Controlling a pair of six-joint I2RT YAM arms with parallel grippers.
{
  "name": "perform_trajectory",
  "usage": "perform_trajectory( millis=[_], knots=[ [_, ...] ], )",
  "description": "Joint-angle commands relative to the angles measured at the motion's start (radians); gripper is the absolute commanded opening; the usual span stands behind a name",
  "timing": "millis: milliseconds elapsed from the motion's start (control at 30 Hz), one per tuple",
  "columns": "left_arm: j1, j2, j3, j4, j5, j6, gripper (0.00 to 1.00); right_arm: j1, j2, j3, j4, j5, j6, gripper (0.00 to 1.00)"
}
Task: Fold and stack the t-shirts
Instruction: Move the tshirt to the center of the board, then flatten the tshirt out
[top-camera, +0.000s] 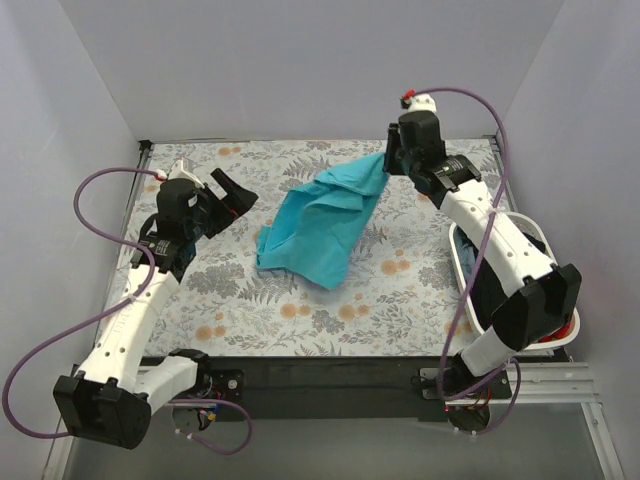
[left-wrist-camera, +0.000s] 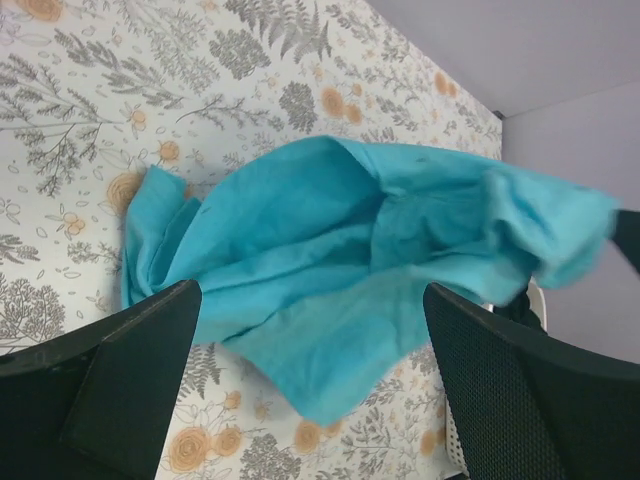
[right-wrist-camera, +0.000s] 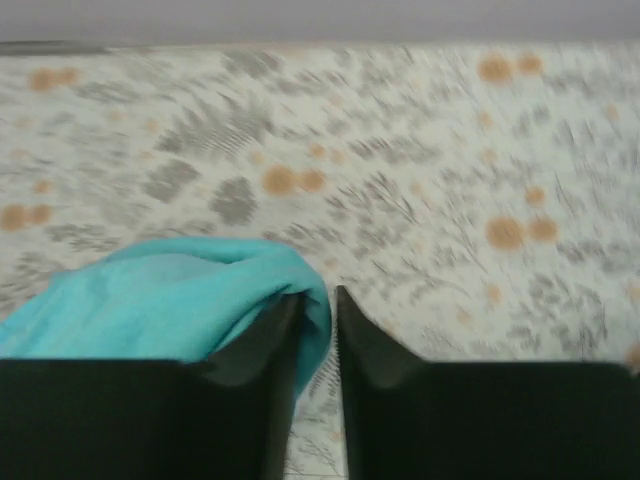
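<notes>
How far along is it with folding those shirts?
Done: nothing folded or stacked yet. In hand: the right gripper pinches an edge of the crumpled teal t-shirt; the left gripper hangs open. Left: folding it, plus the dark clothes in the white basket.

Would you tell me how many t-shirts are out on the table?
1: the teal t-shirt mid-table, one corner pinched in the right gripper. Dark and red fabric in the white basket may be more shirts, partly hidden.

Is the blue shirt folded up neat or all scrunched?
Scrunched, not folded. The teal shirt lies in a wrinkled heap on the flowery cloth, one end pinched by the right pincer.
</notes>
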Motion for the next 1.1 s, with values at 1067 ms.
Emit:
perform_trajectory(
  millis=[1067],
  knots=[
    [0.018, 0.273, -0.299, 0.179, 0.086, -0.176, 0.61, 0.465, 0.418, -0.164, 0.128, 0.048, 0.184, 0.63]
  ],
)
